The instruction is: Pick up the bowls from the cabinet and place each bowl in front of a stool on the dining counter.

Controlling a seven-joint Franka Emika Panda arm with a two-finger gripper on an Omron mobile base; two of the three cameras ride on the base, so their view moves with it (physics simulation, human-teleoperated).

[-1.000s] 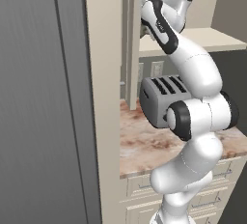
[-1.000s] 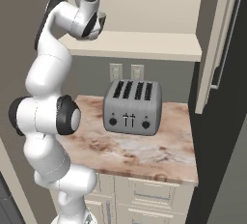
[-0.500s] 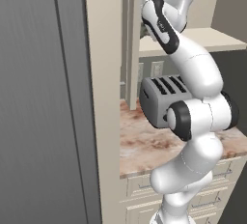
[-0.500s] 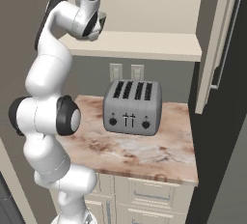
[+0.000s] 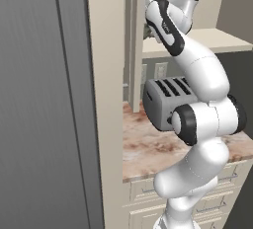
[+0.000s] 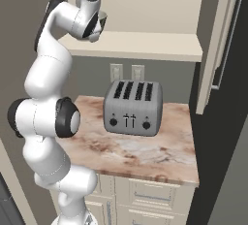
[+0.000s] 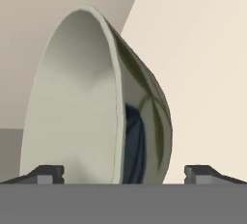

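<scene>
Hand view: the gripper [image 7: 123, 175] has its tips spread wide to either side of a bowl [image 7: 96, 102], whose rim runs between them without visible contact, on the cabinet [image 6: 145, 49] shelf near its front edge, with open shelf beyond and the toaster [image 6: 133, 107] on the worktop [image 6: 145, 153] below.

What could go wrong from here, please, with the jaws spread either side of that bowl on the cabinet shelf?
1. In the hand view the bowl's rim sits between the open gripper, left of centre; closing may pinch it unevenly, so it might slip or twist.

2. The bowl sits near the front edge of the shelf; a nudge could push it off onto the worktop.

3. The toaster stands below the shelf, so a descending arm could clip it.
</scene>
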